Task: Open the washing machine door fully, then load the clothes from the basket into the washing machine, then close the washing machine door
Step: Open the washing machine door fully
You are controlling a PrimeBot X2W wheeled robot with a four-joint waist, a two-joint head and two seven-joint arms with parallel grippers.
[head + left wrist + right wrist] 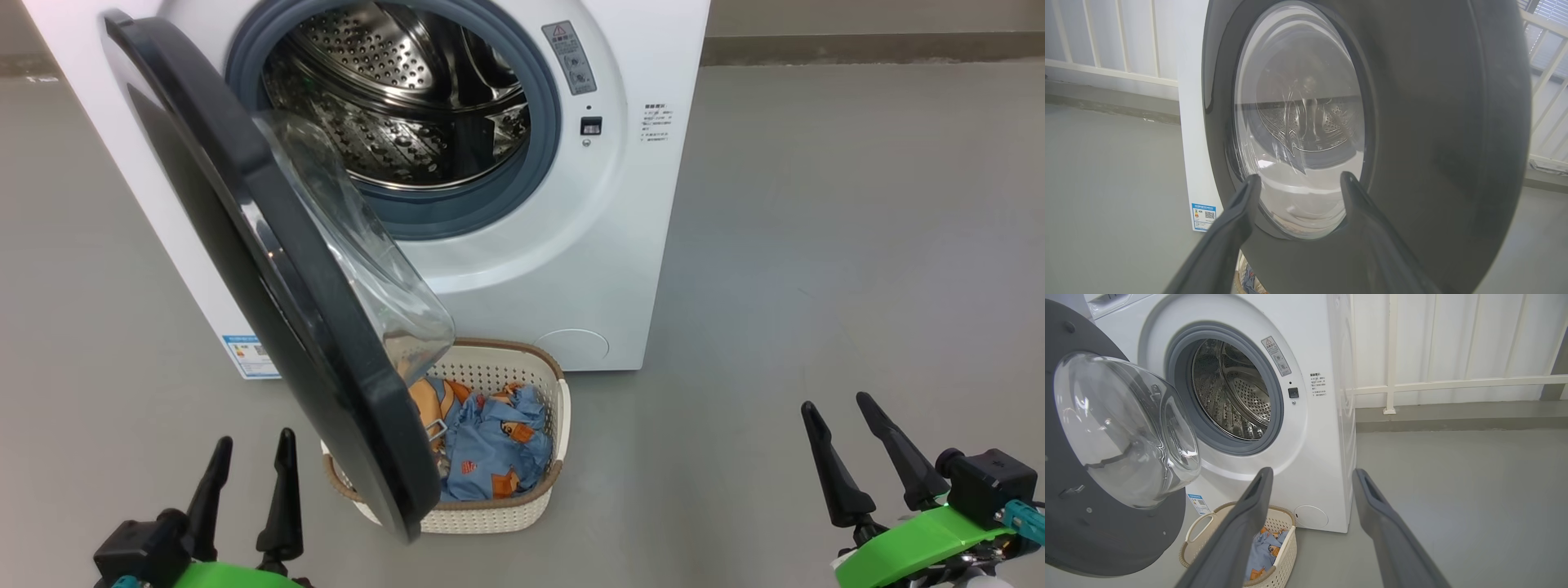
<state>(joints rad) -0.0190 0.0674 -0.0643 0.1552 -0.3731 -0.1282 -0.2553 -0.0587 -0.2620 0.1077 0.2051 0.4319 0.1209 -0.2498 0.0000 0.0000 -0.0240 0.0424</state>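
Observation:
The white washing machine [522, 286] [1314, 457] stands ahead with its steel drum [400, 98] showing. Its black round door [269, 269] [1433, 143] [1069, 522] swings out toward me, the glass bowl [359, 269] [1126, 428] facing the drum. Below the door sits the cream basket [506, 510] [1282, 555], partly covered by it, holding light blue clothes [490, 449] [1263, 551] with orange prints. My left gripper [249, 445] [1298, 179] is open, low at the left, just outside the door's face. My right gripper [837, 408] [1310, 475] is open at the lower right, well clear of the basket.
Grey floor [857, 245] spreads wide to the right of the machine. A white railing and a low kerb [1453, 412] run behind it. A blue label [249, 355] is stuck low on the machine's front left.

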